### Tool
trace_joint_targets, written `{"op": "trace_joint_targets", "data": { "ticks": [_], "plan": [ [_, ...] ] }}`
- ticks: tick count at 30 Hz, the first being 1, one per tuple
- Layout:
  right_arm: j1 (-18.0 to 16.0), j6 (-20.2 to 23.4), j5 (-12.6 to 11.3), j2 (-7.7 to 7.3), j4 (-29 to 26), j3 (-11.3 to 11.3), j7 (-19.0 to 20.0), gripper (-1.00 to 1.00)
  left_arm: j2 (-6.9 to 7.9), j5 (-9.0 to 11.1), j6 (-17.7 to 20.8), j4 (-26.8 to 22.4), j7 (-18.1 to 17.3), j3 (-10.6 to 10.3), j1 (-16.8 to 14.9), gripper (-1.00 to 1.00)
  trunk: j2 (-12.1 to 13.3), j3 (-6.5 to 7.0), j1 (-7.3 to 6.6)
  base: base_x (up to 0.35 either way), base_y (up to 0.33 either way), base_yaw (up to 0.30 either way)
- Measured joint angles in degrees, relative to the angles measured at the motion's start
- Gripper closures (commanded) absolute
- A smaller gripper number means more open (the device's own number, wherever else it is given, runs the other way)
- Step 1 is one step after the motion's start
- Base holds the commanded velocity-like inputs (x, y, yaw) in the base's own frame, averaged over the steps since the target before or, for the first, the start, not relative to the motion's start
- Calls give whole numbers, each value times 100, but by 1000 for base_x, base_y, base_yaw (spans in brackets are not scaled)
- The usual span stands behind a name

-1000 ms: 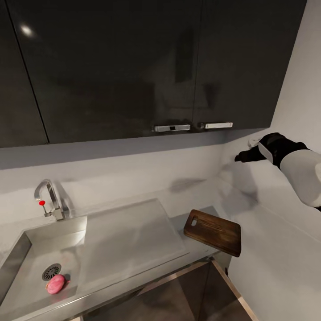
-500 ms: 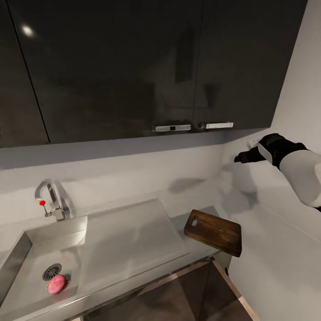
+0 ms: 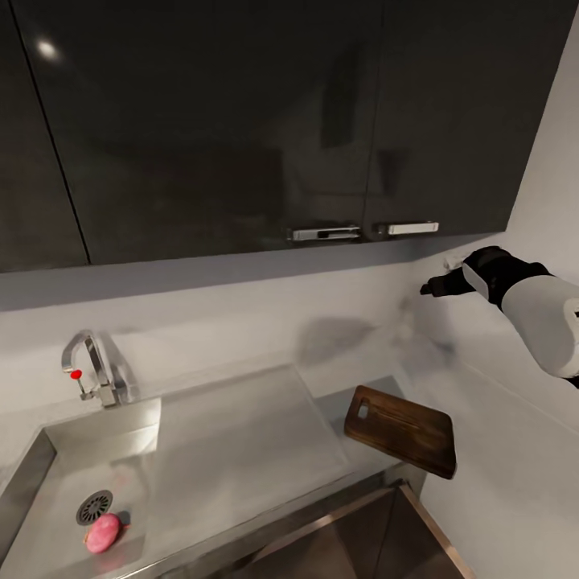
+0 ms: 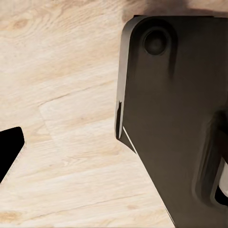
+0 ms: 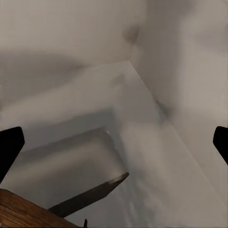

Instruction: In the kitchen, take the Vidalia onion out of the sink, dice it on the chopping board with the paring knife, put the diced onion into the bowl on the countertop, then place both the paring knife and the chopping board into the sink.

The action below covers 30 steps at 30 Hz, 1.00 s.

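Note:
The pinkish Vidalia onion [image 3: 102, 533] lies in the steel sink [image 3: 48, 450], beside the round drain [image 3: 94, 507]. The dark brown chopping board [image 3: 402, 429] rests on the grey countertop [image 3: 338, 398] to the right of the drainboard, its near corner past the counter's edge. My right gripper [image 3: 434, 285] hovers open, high above the board and close to the wall corner. In the right wrist view the board's corner [image 5: 19, 211] shows, with a dark pointed sliver [image 5: 92, 194] beside it; I cannot tell whether that is the paring knife. The bowl is out of view. My left gripper [image 4: 114, 156] hangs open over the floor.
Dark upper cabinets [image 3: 241, 121] with two bar handles [image 3: 326, 234] hang over the counter. A chrome faucet [image 3: 92, 366] with a red knob [image 3: 75, 374] stands behind the basin. A white wall [image 3: 515, 450] closes the right side. The left wrist view holds pale wooden floor [image 4: 61, 104] and my dark base [image 4: 171, 118].
The whole head picture has shifted slightly, with the board and cabinet handles now a little further right and lower, so the camera moved. The onion, board and right arm keep their places.

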Motion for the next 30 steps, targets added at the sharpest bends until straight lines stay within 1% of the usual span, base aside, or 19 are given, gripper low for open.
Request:
{"op": "trace_joint_targets", "data": {
  "ticks": [7, 17, 30],
  "plan": [
    [1, -6, -4, -5, 1, 0, 0, -100, -1, 2, 8, 0, 0, 0, 0, -100, 0, 0, 2, 21, 31, 0],
    [9, -6, -5, -6, 1, 1, 1, -100, -3, 2, 12, -1, 0, 0, 0, -100, 0, 1, 2, -98, 129, 0],
    [10, -6, -7, -4, 1, 0, 42, -100, 1, 0, 13, 0, 0, 0, 0, -100, 0, 0, 2, -13, 8, 0]
  ]
}}
